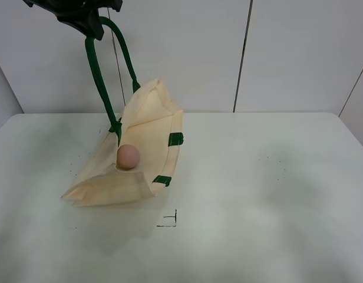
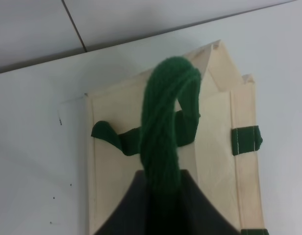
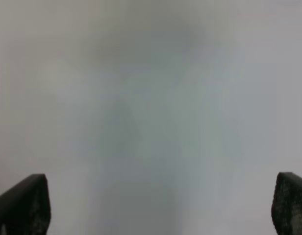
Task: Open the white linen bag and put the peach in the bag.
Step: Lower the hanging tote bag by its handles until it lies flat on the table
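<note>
White tabletop [image 1: 258, 236], linen bag [image 1: 152, 127], panelled wall [image 1: 299, 53]

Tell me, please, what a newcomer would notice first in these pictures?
The left gripper, top left, holds a green handle high, so the cream bag gapes on the table. A pink peach sits in its mouth. The right gripper is open and empty.

No words, brands or numbers are readable on my remote feeds; the lone sign I can make out is a small black corner-shaped mark [image 1: 170, 219] drawn on the white worktop [image 1: 276, 194]
</note>
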You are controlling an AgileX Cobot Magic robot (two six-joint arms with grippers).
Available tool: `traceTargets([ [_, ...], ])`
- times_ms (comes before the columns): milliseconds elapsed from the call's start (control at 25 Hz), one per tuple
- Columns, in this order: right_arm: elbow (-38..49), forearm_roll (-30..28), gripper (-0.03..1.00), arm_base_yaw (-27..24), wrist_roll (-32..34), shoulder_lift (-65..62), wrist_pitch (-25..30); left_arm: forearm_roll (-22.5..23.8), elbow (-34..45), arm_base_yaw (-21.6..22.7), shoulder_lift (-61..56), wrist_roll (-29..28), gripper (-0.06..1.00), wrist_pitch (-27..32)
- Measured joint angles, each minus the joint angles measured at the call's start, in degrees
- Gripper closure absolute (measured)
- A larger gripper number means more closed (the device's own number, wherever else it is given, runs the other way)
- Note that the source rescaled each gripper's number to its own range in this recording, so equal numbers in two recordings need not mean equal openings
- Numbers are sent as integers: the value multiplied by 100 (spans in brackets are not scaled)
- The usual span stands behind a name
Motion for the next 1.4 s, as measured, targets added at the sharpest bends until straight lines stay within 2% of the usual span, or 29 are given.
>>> traceTargets([
  [200,253,-30,-3,0,42,-1312,11,0,0,0,0,0,94,0],
  [440,263,-113,-3,0,42,-2150,15,0,0,0,0,0,94,0],
  [760,263,-113,-3,14,114,-2187,15,-164,289,0,139,0,94,0],
  [1000,263,-113,-3,14,114,-2187,15,-269,863,0,726,-6,94,-94],
  [1240,263,-113,-3,14,114,-2187,15,-375,1024,0,1488,30,94,-401],
  [1320,263,-113,-3,14,114,-2187,15,-439,1025,0,1615,91,93,-443],
  [1400,263,-113,-3,14,114,-2187,15,-573,1025,0,1830,186,81,-486],
])
